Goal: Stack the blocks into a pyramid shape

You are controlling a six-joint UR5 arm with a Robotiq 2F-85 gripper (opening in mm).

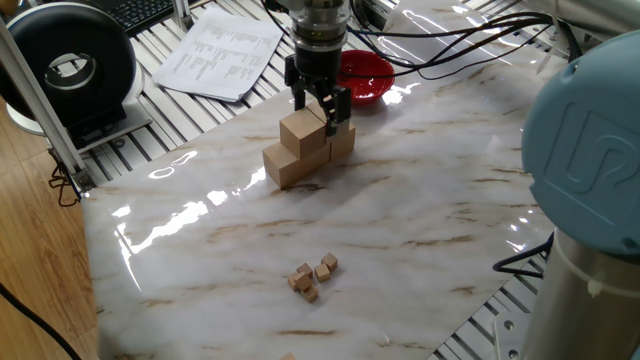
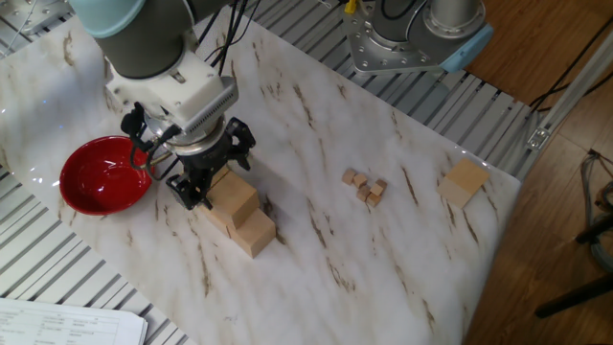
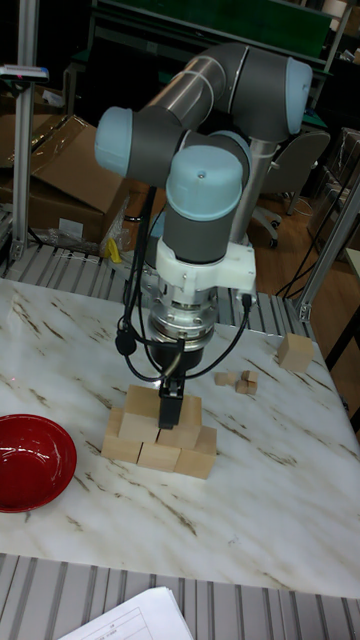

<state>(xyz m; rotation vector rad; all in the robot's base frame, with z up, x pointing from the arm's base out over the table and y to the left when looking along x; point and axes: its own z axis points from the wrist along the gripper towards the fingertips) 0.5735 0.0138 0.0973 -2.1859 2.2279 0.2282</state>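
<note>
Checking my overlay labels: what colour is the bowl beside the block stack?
Red, glossy all over; the bowl shows best in the other fixed view.
</note>
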